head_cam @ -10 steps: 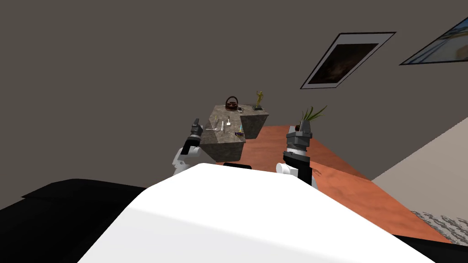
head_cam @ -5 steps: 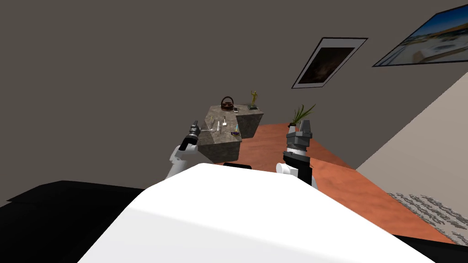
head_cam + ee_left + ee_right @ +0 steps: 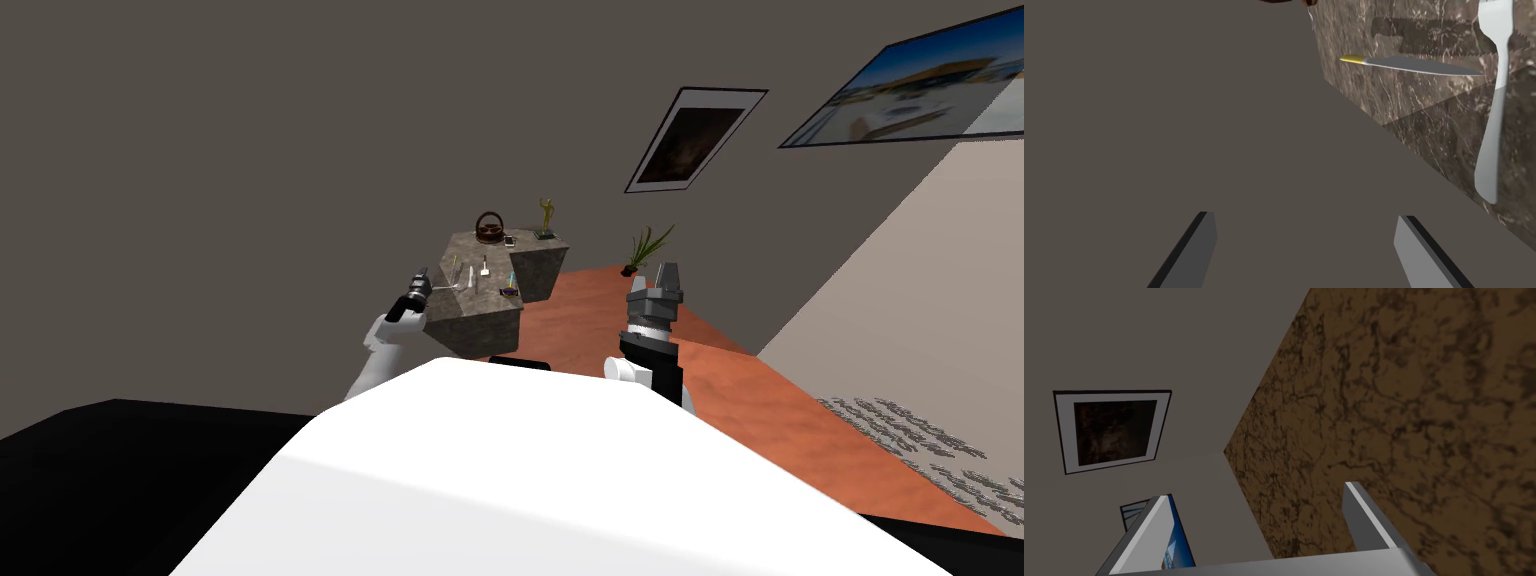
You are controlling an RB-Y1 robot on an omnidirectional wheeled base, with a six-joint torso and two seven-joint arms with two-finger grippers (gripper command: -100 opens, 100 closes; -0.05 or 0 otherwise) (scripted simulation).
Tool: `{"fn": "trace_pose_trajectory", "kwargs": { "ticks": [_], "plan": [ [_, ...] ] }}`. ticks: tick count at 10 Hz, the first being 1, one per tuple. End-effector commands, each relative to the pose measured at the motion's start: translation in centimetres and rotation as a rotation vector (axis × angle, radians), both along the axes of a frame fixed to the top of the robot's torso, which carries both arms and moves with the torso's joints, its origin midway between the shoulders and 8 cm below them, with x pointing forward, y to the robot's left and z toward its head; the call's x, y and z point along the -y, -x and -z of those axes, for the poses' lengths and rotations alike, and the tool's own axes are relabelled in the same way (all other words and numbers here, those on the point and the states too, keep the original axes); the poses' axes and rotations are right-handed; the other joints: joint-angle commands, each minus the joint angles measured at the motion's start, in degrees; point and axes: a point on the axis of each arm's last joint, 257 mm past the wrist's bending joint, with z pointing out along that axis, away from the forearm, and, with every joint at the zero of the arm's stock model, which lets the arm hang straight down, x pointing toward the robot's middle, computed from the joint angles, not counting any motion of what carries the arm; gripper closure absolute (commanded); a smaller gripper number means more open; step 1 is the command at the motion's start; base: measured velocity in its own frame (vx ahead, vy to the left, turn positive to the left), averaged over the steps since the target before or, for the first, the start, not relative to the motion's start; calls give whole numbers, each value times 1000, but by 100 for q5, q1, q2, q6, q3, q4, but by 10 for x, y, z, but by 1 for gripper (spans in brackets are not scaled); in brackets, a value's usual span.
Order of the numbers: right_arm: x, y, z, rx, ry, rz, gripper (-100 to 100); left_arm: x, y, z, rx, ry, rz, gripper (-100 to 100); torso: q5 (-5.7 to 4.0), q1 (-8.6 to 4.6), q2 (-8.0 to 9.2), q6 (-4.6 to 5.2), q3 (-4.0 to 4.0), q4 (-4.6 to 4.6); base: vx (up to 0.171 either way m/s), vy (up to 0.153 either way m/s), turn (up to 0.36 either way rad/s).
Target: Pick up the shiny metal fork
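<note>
A light grey fork (image 3: pixel 1494 115) lies flat on the mottled stone counter top (image 3: pixel 1424 115), its handle end nearest my hand. My left gripper (image 3: pixel 1306 250) is open and empty just off the counter's edge, with the fork ahead and outside one of its fingers (image 3: pixel 1419 250). A knife with a yellow handle (image 3: pixel 1414 64) lies farther along the top. In the head view the left gripper (image 3: pixel 420 283) sits at the near left corner of the counter (image 3: pixel 480 310). My right gripper (image 3: pixel 667 278) is held up to the right, open and empty.
A dark basket (image 3: pixel 489 228), a small flat device (image 3: pixel 509 241) and a gold figurine (image 3: pixel 545 213) stand at the counter's far end. A dark item (image 3: pixel 511 291) lies near its right edge. A potted plant (image 3: pixel 643 248) stands on the reddish floor (image 3: pixel 640 340) by the grey wall.
My head view has swung, sliding the counter and wall pictures leftward. My left arm has stretched farther out toward the counter's corner. The right arm holds its pose.
</note>
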Motion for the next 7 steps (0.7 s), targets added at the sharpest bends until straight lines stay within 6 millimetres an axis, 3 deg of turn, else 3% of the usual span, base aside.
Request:
{"fn": "trace_pose_trajectory", "kwargs": {
  "ticks": [1,2,3,5,6,7],
  "plan": [
    [0,0,0,0,0,0,0,-17,4,17,-61,12,-33,-100,0,0,0,0,0,0,-2,-26,-77],
    [0,0,0,0,0,0,0,-17,4,17,-61,12,-33,-100,1,1,1,-5,0,0,-2,-15,33],
    [0,0,0,0,0,0,0,-43,4,22,-101,12,-70,-100,1,4,1,-5,1,0,-3,-24,-150],
    [0,0,0,0,0,0,0,-46,6,31,-128,20,-81,-100,1,3,0,-5,0,0,-1,-16,-60],
    [0,0,0,0,0,0,0,-74,9,37,-170,24,-124,-100,1,5,1,-6,1,0,2,-25,-162],
    [0,0,0,0,0,0,0,-75,11,42,-192,31,-131,-100,0,2,0,-1,0,0,3,-18,-103]
  ]
}}
